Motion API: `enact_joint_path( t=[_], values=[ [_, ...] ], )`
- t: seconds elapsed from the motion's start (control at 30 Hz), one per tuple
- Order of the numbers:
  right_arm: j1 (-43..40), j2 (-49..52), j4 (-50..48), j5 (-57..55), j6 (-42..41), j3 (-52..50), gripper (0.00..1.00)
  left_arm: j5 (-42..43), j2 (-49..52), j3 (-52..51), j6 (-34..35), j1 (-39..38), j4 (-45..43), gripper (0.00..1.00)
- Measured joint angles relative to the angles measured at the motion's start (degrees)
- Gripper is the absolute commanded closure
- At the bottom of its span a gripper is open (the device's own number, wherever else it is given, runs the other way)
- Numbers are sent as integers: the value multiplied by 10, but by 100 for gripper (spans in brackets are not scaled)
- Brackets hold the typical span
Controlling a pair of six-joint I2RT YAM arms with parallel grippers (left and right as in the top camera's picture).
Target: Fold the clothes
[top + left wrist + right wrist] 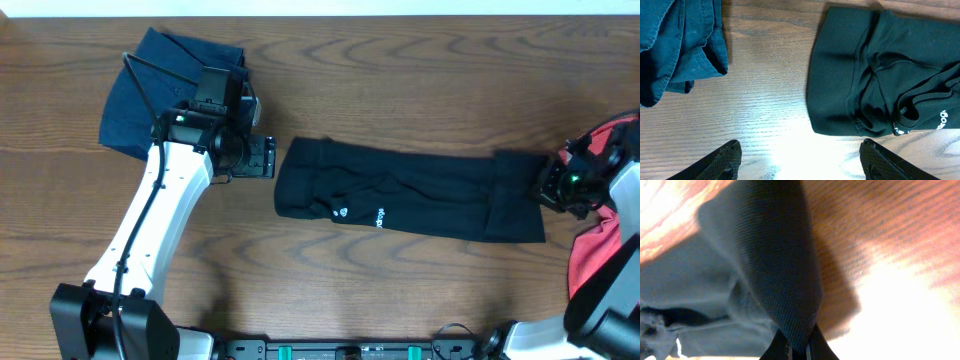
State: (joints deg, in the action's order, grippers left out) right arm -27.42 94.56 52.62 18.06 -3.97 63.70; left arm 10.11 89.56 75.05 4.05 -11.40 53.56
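Overhead first: the black T-shirt (pixel 410 200) lies across the middle of the counter (pixel 400 300) as a long narrow band, sleeves tucked in, so I'd say the lengthwise folds are done and the crosswise fold is what's left. The navy-blue garment (pixel 150 90) sits at the far left corner, partly under the left arm. It looks loosely folded but a bit rumpled, hard to call it finished. The coral-red T-shirt (pixel 600 250) is a heap at the right edge, half out of frame, and doesn't look folded at all. The left gripper (pixel 262 158) hangs just off the left end of the black shirt, and the right gripper (pixel 552 188) sits at its right end. Left wrist view: the gripper is spread wide with nothing in it, only bare wood between the fingers, the black shirt's end just ahead and the navy one off to the side. Right wrist view: that gripper is clamped tight on a pinch of the black cloth, which rises in a fold straight out of the jaws. My guess is roughly a third of the job is done.
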Motion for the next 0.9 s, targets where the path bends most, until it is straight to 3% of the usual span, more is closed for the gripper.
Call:
enact_joint_path(
  t=[0.4,0.83,0.9],
  values=[
    [214,-18,5,-142,-96,0,99,0,0,0,0,0,0,23],
    [345,57,-40,-177,-185,0,99,0,0,0,0,0,-7,23],
    [361,75,-52,-177,-195,0,92,0,0,0,0,0,-7,23]
  ],
)
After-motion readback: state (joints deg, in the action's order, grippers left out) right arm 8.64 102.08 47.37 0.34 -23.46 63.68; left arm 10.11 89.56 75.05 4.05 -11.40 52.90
